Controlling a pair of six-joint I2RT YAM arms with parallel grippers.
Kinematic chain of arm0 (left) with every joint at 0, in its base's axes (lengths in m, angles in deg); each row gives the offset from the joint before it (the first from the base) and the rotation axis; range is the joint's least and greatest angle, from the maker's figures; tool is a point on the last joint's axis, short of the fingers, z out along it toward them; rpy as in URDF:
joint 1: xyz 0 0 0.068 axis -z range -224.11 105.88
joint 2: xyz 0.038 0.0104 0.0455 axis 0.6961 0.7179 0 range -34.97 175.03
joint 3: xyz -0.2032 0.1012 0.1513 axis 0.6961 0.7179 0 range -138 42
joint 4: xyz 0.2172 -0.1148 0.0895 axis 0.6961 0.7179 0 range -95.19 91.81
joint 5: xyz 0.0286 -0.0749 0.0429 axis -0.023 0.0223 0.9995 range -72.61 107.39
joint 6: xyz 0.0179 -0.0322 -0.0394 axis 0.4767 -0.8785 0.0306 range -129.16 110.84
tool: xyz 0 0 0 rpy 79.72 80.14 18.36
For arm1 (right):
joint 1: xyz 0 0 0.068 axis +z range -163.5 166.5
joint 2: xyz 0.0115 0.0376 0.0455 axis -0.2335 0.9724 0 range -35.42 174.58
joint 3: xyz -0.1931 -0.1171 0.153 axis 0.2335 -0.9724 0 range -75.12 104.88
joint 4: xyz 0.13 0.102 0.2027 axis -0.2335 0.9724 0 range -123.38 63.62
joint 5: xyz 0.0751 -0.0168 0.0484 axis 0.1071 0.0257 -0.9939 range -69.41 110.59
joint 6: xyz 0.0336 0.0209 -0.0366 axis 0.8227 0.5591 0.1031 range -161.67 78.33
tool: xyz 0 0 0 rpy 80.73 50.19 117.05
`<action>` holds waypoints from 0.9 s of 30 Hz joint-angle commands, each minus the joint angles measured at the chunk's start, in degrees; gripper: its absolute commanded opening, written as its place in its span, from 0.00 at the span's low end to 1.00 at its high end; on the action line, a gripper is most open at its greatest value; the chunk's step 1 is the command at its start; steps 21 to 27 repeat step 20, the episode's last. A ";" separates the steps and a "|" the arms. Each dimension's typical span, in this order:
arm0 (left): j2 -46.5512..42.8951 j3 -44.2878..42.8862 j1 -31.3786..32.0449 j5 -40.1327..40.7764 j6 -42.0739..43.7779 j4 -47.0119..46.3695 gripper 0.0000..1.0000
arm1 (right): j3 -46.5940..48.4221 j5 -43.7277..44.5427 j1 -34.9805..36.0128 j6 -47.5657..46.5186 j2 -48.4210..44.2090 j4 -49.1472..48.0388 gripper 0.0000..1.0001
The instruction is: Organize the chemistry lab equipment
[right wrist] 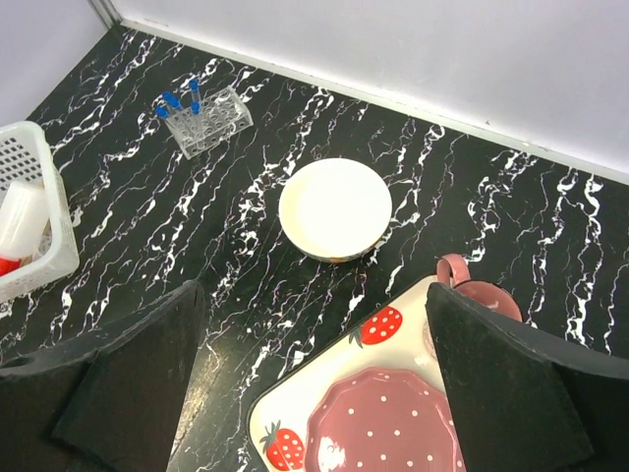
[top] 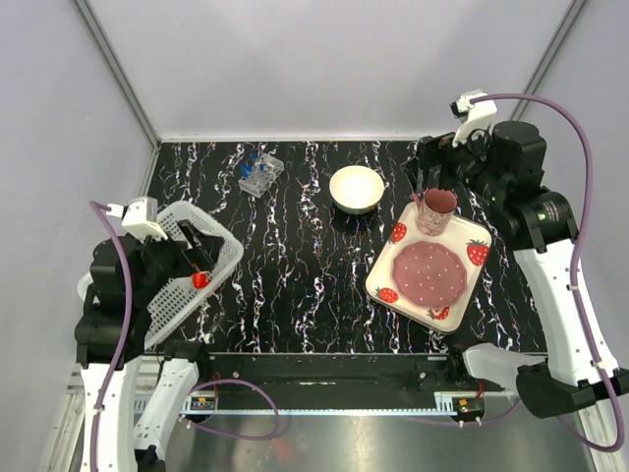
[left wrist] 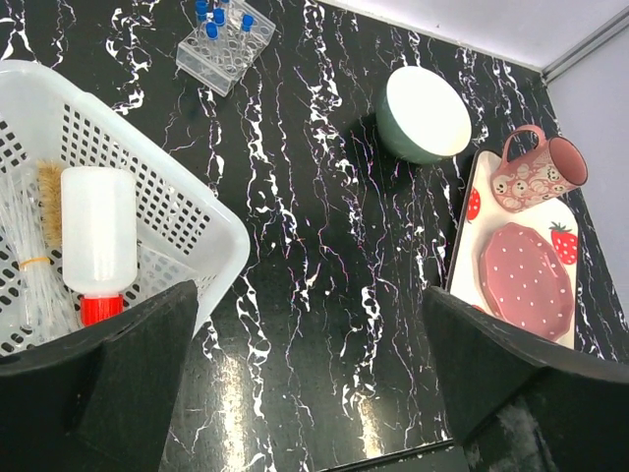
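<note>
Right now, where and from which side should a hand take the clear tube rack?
Grip the tube rack low across its narrower width, by the two long walls, coming down from above. It stands upright with bare table around it, and the blue-capped tubes stick up from its top, so holding the walls probably spares them.

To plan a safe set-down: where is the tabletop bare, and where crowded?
Bare: the wide middle strip between the white basket and the strawberry tray, nearer than the tube rack and white bowl. Crowded: the tray, filled by pink mug and pink plate.
</note>
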 commanded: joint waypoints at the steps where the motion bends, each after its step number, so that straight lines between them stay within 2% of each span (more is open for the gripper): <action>1: -1.12 -3.16 -0.33 -1.09 -1.44 0.53 0.99 | 1.29 3.23 0.12 1.69 -2.66 0.65 1.00; 14: -1.47 -6.77 -0.24 -0.74 -1.09 3.25 0.99 | 1.21 -3.18 -3.48 1.34 -3.54 2.23 1.00; 20: -0.68 -12.03 -0.24 -1.79 0.49 5.63 0.99 | 2.78 -9.33 -4.62 -0.50 -2.58 3.90 1.00; 27: -0.68 -12.03 -0.24 -1.79 0.49 5.63 0.99 | 2.78 -9.33 -4.62 -0.50 -2.58 3.90 1.00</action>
